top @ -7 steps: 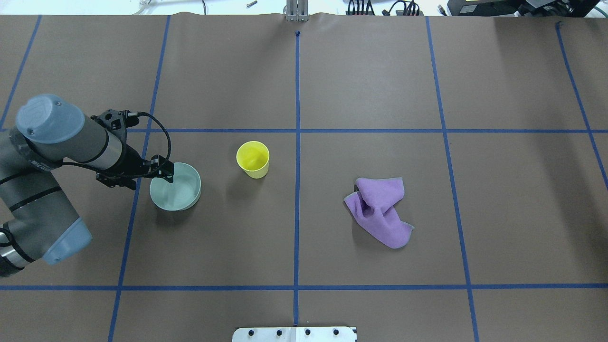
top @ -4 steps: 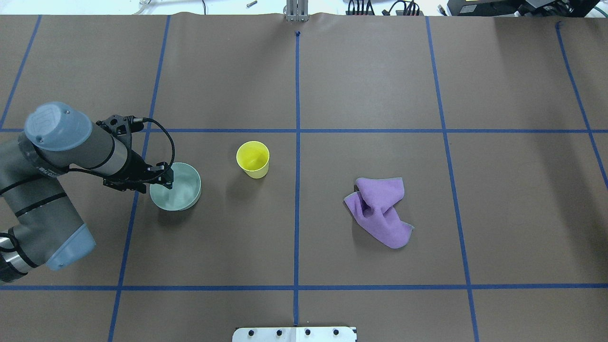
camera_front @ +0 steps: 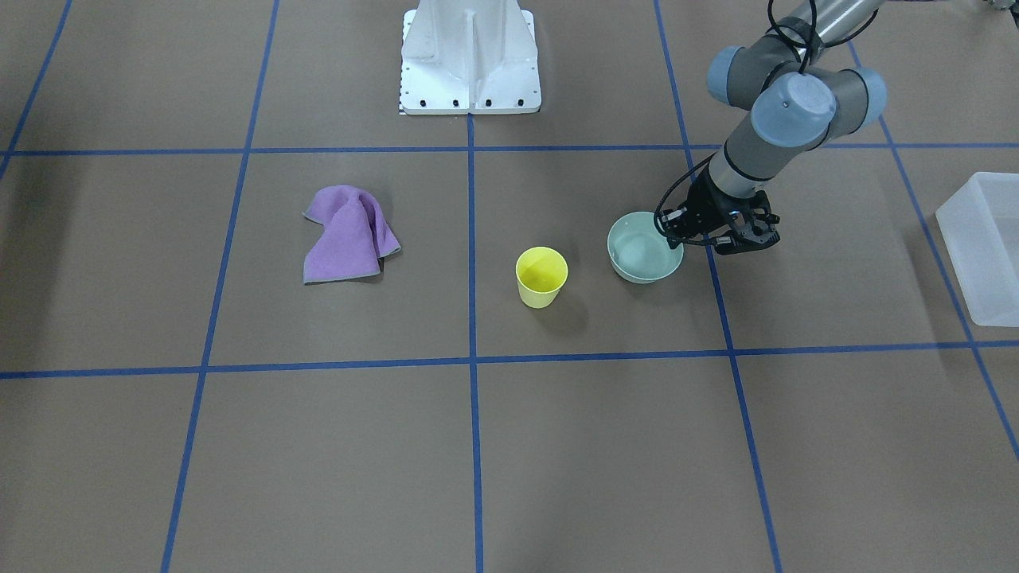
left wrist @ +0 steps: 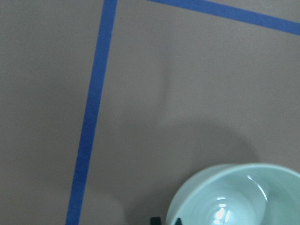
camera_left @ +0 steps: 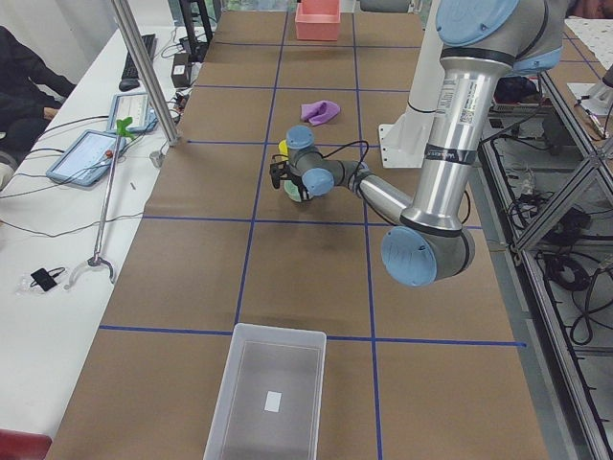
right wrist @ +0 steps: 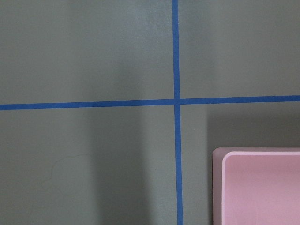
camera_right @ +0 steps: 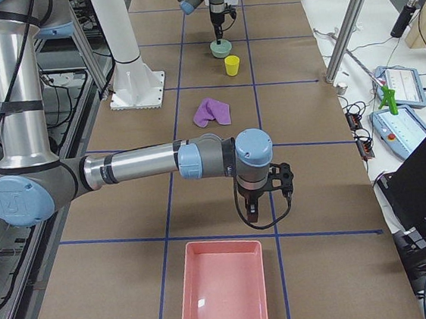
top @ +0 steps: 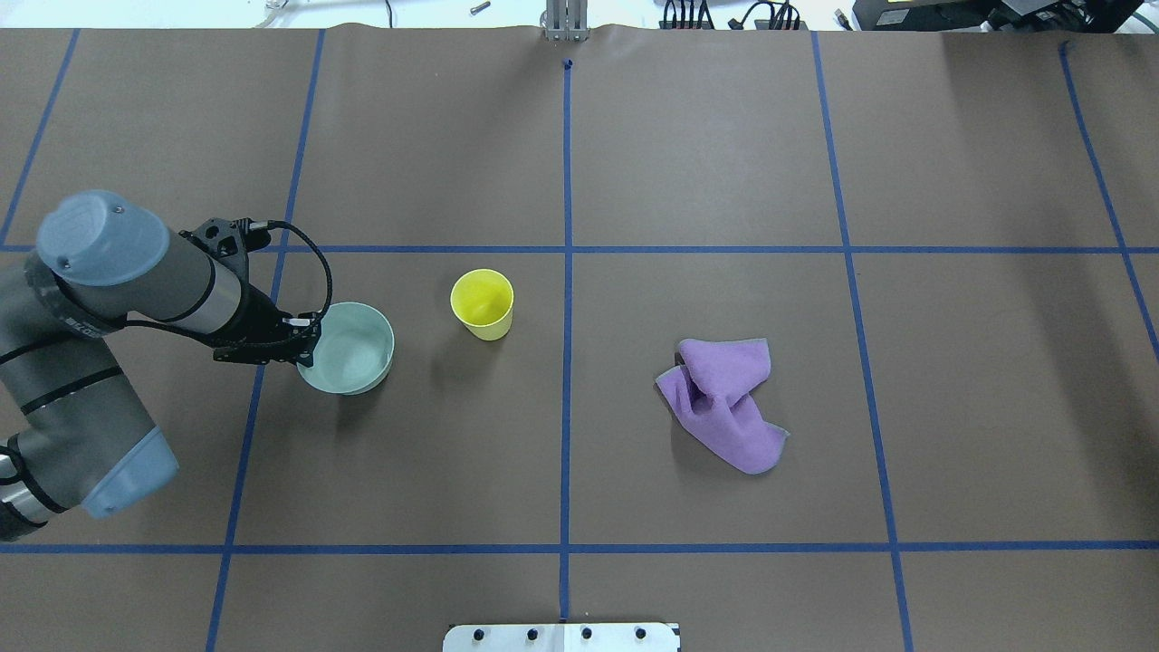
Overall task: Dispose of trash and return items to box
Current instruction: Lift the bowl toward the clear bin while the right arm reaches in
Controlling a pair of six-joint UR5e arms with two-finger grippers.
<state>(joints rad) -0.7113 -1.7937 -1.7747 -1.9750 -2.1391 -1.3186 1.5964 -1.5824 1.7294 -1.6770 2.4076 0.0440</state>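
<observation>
Cup as my landmark, bowl near on its left, my left gripper at the bowl's rim on the side away from the cup, box well beyond that, cloth well apart on the cup's right, tray farther right still.

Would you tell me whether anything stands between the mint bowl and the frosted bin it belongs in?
Nothing visible does. Only bare table lies between the bowl, gripped at its rim by the left pincer, and the bin; the yellow cup and purple cloth lie beyond the bowl.
</observation>
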